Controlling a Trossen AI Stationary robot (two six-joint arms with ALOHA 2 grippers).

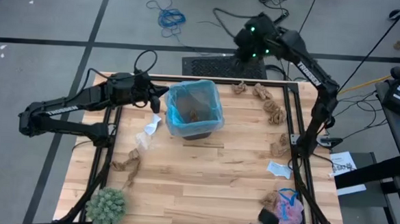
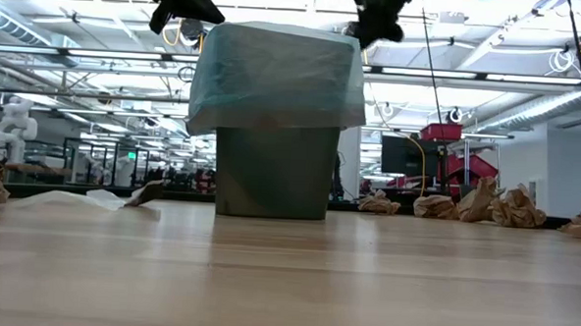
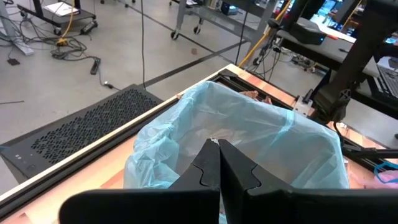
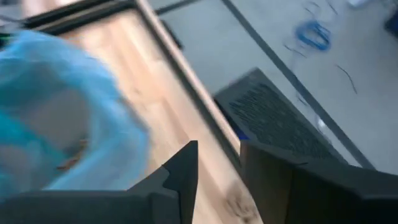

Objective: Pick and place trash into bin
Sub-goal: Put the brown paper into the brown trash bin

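Observation:
The bin [image 1: 194, 109], a dark basket lined with a light-blue bag, stands mid-table toward the far edge, with a brown scrap [image 1: 194, 115] inside. My left gripper [image 1: 158, 96] is shut and hovers at the bin's left rim; its wrist view shows the tips [image 3: 217, 144] over the bag's edge [image 3: 186, 134], holding nothing. My right gripper [image 1: 251, 43] is open, raised beyond the bin's far right corner [image 4: 217, 158]. Brown wads [image 1: 275, 114] lie along the right edge. White paper [image 1: 278, 169] and the pink mesh puff [image 1: 287, 209] lie nearer. More scraps [image 1: 144, 133] lie left of the bin.
A round green spiky plant [image 1: 106, 206] sits at the near left corner. A black frame rail [image 1: 293, 110] runs along the table's edges. A black case with a perforated top lies beyond the far edge. Bare wood [image 1: 203, 174] stretches in front of the bin.

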